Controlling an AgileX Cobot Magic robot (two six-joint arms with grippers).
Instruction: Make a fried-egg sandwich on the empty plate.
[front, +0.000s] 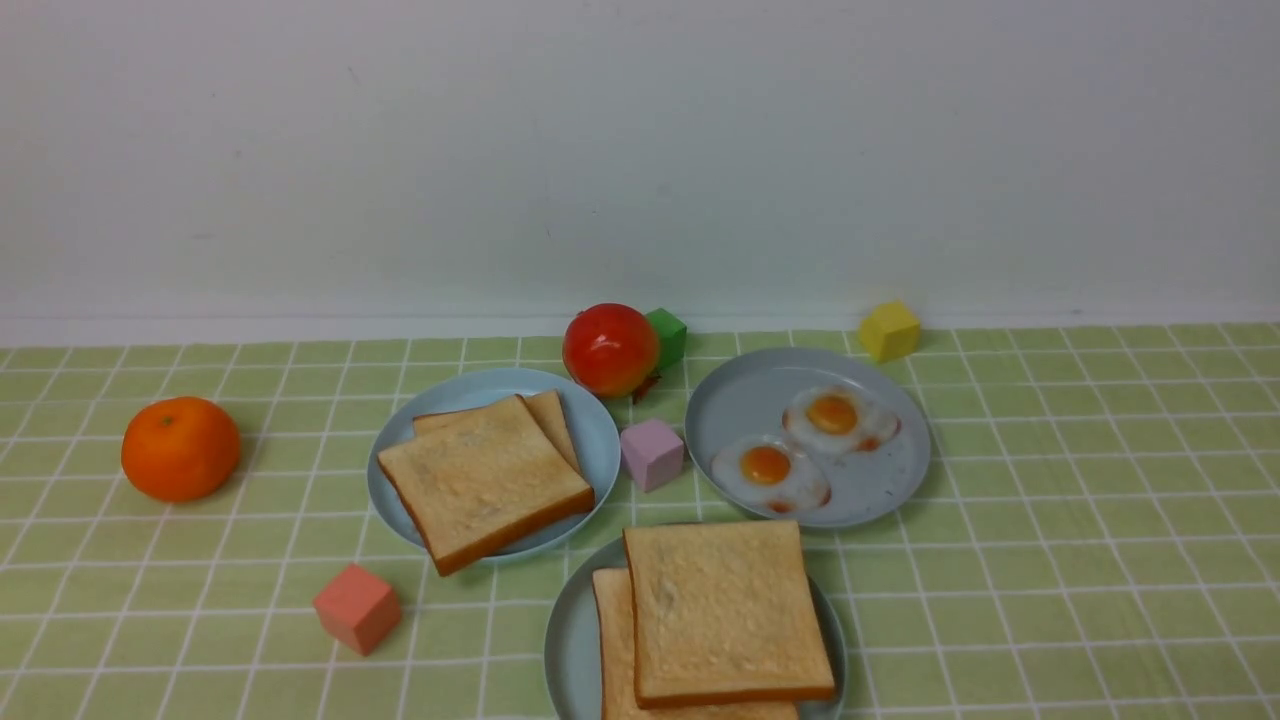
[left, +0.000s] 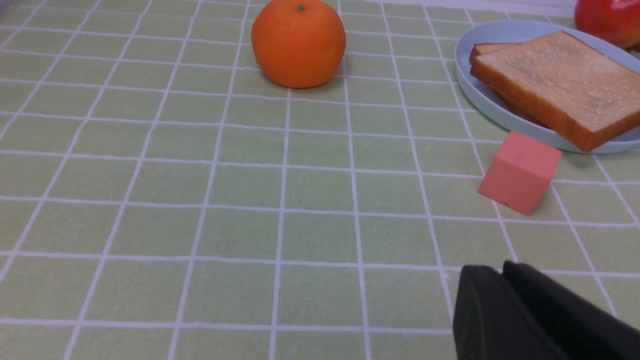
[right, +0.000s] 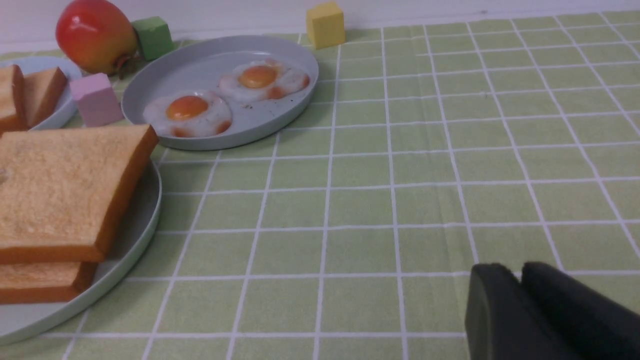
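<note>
Toast slices (front: 725, 610), square, golden-brown toys, sit stacked on the round grey plastic plate (front: 570, 640) with no egg showing, so I think a fried egg must go in next; the left gripper (left: 497, 270) is pinched shut and empty, and I cannot tell about the right gripper (right: 519, 272).

Nearest plate (front: 565, 640) holds two stacked, offset toast slices (front: 722, 610), no egg visible between them; behind left, a plate (front: 600, 435) with two toast slices (front: 483, 482); behind right, a plate (front: 740, 400) with two fried eggs (front: 770, 472); orange (front: 180, 448) far left on the checked surface (front: 1080, 560).
</note>
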